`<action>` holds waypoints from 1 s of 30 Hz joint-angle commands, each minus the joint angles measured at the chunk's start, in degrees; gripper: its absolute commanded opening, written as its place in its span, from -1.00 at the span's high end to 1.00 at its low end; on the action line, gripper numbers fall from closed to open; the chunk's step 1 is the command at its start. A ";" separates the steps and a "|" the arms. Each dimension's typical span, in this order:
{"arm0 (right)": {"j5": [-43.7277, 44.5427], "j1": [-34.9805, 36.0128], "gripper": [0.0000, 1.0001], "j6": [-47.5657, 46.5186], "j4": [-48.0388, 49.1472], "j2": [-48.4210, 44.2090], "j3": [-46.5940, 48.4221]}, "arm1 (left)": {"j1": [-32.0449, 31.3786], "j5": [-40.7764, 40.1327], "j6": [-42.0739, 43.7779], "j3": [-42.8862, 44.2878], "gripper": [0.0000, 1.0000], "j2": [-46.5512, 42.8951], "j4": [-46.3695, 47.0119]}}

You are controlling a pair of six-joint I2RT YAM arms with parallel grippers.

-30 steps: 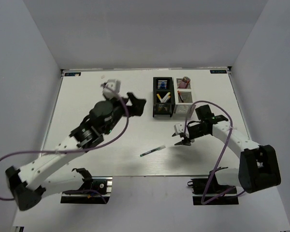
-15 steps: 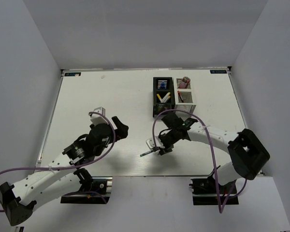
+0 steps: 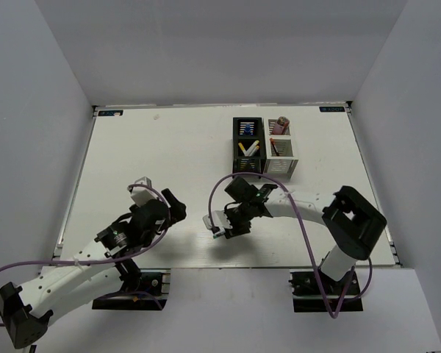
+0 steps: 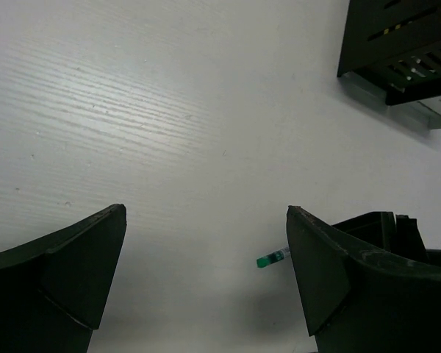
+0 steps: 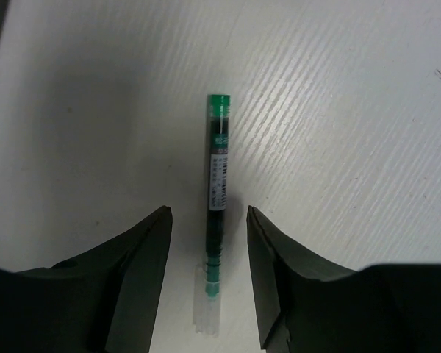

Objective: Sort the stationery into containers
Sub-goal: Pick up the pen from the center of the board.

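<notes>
- Pens stand in the black container point(image 3: 248, 147) and the white container point(image 3: 281, 151).
- One green pen point(image 5: 218, 158) lies unsorted on the table point(image 3: 169, 147).
- The right gripper point(image 5: 208, 217) straddles it, jaws apart, gripping nothing; the left gripper point(image 4: 206, 213) is likewise spread and empty.

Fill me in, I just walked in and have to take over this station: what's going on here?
The right claw is down over a green pen lying on the table, open astride it and not yet closed on it. The left claw hangs open above the table, holding nothing. At the back, the black organiser and the white organiser already hold some items.
</notes>
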 commanded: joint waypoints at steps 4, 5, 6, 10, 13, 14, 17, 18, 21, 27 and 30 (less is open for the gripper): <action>4.86 1.70 0.06 3.38 -0.06 4.26 5.08 | 0.06 -0.22 -3.24 -1.99 -0.99 -0.93 -1.88; 5.13 2.14 0.09 3.38 0.02 4.52 5.08 | 0.06 -0.22 -3.24 -1.99 -0.99 -0.93 -2.40; 5.56 2.31 0.13 3.38 -0.32 4.78 5.25 | 0.06 -0.22 -3.24 -1.99 -0.99 -0.93 -2.41; 6.71 3.10 0.42 3.38 -3.05 6.81 5.69 | 0.06 -0.84 -3.24 -2.51 -0.99 -1.99 -1.80; 7.50 3.28 0.52 3.29 -3.23 5.85 2.81 | 0.06 -1.37 -2.71 -2.51 -0.99 -2.51 -1.27; 7.76 3.20 0.54 3.29 -2.53 5.76 2.18 | 0.06 -1.37 -2.71 -2.51 -0.99 -2.51 -1.27; 8.64 3.37 0.69 3.99 -2.69 5.05 -0.02 | 0.06 -1.89 -2.19 -3.04 -0.99 -2.51 -0.66; 8.38 3.02 0.83 4.43 -3.05 4.88 -0.37 | 0.06 -1.89 -2.18 -3.04 -0.99 -2.51 -0.65; 7.77 2.41 1.00 6.80 -4.98 3.22 0.50 | 0.06 -1.89 -1.66 -3.04 -0.99 -2.51 -0.12; -0.58 -3.65 1.00 15.31 -11.13 -4.25 7.88 | 0.06 -1.89 -1.13 -3.03 -0.99 -2.51 0.57; -3.84 -8.56 1.00 19.00 -9.31 -9.97 9.47 | 0.06 -1.89 -1.13 -3.04 -0.99 -2.51 1.28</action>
